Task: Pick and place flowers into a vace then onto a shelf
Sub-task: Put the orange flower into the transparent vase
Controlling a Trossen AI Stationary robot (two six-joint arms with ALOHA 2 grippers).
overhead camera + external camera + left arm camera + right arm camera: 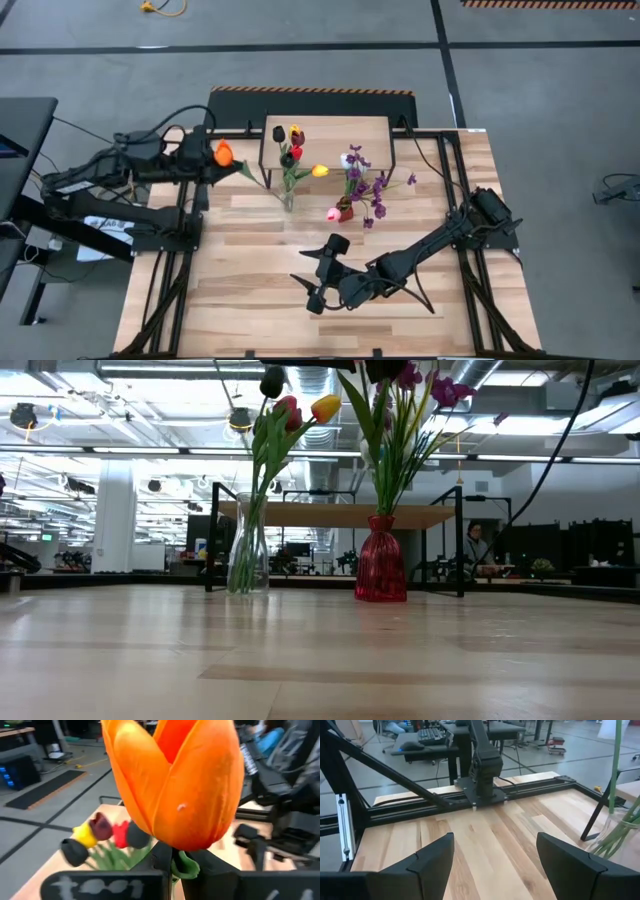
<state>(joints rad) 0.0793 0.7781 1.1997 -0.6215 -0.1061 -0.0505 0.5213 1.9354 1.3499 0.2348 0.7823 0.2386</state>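
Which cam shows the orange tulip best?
Left wrist view: the orange tulip fills the frame, its stem pinched in the shut left gripper. The high view shows it small, held left of the clear vase. The low and right wrist views don't show it.

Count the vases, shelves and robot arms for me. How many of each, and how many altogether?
Vases: 2, a clear glass vase and a red vase, both with flowers in them.
Shelves: 1, the shelf behind the vases.
Robot arms: 2, the left gripper with fingers shut on an orange tulip, and the right gripper with fingers open.
Total: 5
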